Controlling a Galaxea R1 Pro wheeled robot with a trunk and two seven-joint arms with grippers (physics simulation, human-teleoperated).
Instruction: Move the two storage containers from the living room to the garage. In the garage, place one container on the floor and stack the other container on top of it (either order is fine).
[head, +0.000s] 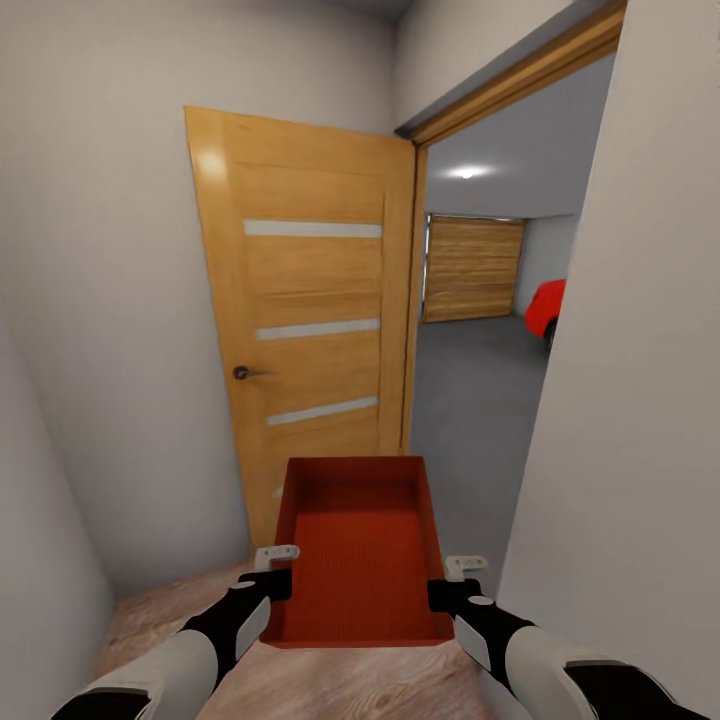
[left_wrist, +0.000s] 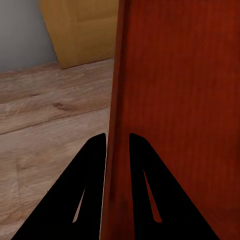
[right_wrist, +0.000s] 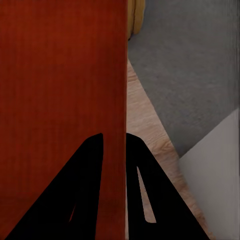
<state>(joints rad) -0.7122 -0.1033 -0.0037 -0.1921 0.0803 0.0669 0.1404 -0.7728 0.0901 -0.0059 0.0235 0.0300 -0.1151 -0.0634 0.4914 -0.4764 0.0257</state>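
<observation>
- My left gripper pinches the storage container by one side wall; my right gripper clamps the opposite wall
- Container hangs between both grippers, above wood floor
- Ahead: open door; garage floor beyond

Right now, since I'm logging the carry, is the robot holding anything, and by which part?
Yes: one storage container, carried by both arms. The left gripper pinches its left side wall, the right gripper its right side wall.
</observation>
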